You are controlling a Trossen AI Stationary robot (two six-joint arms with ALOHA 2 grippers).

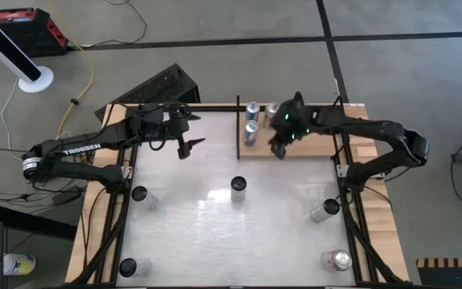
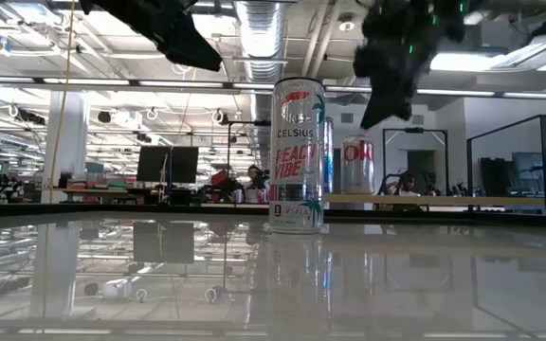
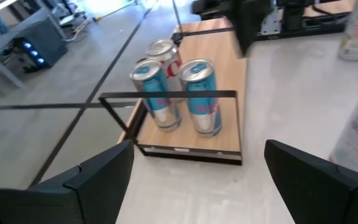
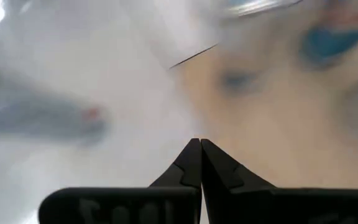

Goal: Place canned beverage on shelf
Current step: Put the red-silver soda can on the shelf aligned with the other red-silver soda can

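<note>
- The high view is showing the shelf (image 1: 311, 146) lying at the table's far edge with three cans (image 1: 251, 132) standing at its left end, and five more cans scattered over the whitish table (image 1: 191, 233).
- The left wrist view is showing the left gripper (image 3: 197, 177) holding its fingers wide and empty, facing those shelf cans.
- The right wrist view is showing the right gripper (image 4: 200, 149) pinching its tips together on nothing, hanging over the shelf.
- The low view is showing a Celsius can (image 2: 297, 156) reflecting in the glossy table, with an office of desks and monitors behind.
</note>
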